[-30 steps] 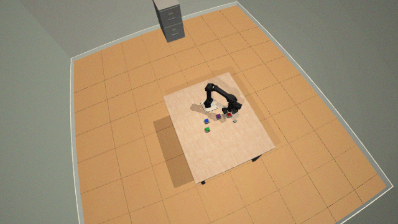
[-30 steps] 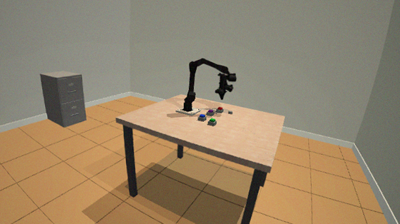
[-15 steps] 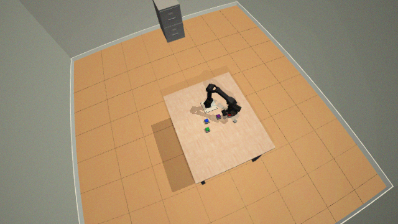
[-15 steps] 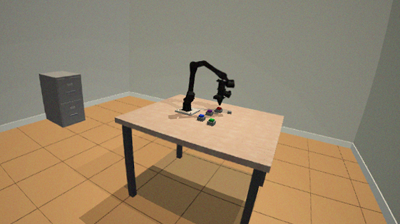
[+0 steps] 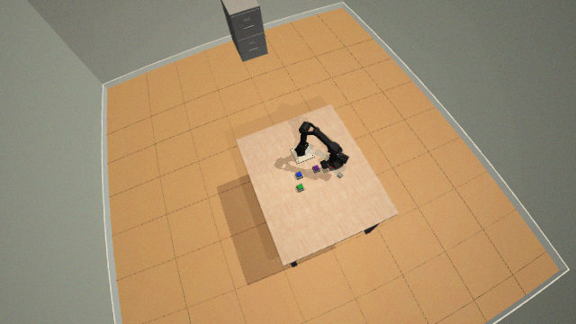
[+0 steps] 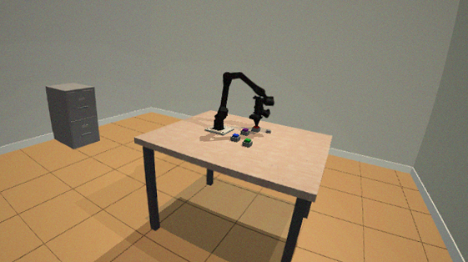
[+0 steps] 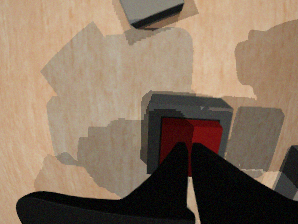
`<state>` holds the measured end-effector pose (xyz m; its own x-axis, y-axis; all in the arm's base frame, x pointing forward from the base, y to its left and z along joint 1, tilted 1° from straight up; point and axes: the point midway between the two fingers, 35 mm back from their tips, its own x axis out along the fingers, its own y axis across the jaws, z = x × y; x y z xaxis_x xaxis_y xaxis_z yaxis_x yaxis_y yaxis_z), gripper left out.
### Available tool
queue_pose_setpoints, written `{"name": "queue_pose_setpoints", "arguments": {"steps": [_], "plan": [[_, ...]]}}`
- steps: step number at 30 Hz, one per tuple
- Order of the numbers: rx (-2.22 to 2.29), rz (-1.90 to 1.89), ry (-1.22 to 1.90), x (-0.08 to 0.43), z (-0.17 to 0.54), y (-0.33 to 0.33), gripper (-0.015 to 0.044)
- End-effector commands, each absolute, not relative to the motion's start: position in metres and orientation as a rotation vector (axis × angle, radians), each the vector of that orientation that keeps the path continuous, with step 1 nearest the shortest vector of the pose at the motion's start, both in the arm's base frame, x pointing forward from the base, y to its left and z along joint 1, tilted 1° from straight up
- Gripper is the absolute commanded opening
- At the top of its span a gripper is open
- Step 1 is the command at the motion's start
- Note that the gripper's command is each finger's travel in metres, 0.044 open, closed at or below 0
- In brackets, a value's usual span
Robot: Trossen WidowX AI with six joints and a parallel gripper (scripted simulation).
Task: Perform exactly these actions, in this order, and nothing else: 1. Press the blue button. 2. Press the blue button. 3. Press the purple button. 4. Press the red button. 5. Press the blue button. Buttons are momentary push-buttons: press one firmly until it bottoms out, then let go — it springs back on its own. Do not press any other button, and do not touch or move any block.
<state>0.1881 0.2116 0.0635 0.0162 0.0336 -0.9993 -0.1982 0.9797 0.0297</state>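
My gripper (image 6: 257,125) (image 7: 188,149) is shut and empty, pointing down with its fingertips at the cap of the red button (image 6: 254,128) (image 7: 207,133). In the wrist view the tips cover part of the cap; how far it is pressed cannot be told. The arm largely hides this button in the top view. The purple button (image 5: 316,168) (image 6: 245,131) stands beside the red one, toward the blue button (image 5: 299,175) (image 6: 235,136). No finger is at the purple or blue button.
The green button (image 5: 300,187) (image 6: 247,141) stands near the blue one. A small grey block (image 5: 340,175) (image 6: 268,131) (image 7: 152,10) lies near the red button. The arm's white base plate (image 5: 307,158) (image 6: 227,131) is on the table (image 5: 333,216) (image 6: 278,157). A grey housing corner shows at the wrist view's right edge.
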Motion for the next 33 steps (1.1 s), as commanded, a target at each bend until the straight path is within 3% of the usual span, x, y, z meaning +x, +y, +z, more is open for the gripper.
{"name": "queue_pose_setpoints", "arguments": {"steps": [1,21,33], "plan": [[-0.132,0.175,1.551,0.186,0.059,0.210,0.0020],[-0.132,0.175,1.551,0.186,0.059,0.210,0.0020],[-0.131,0.175,1.551,0.187,0.110,0.210,0.0020]]}}
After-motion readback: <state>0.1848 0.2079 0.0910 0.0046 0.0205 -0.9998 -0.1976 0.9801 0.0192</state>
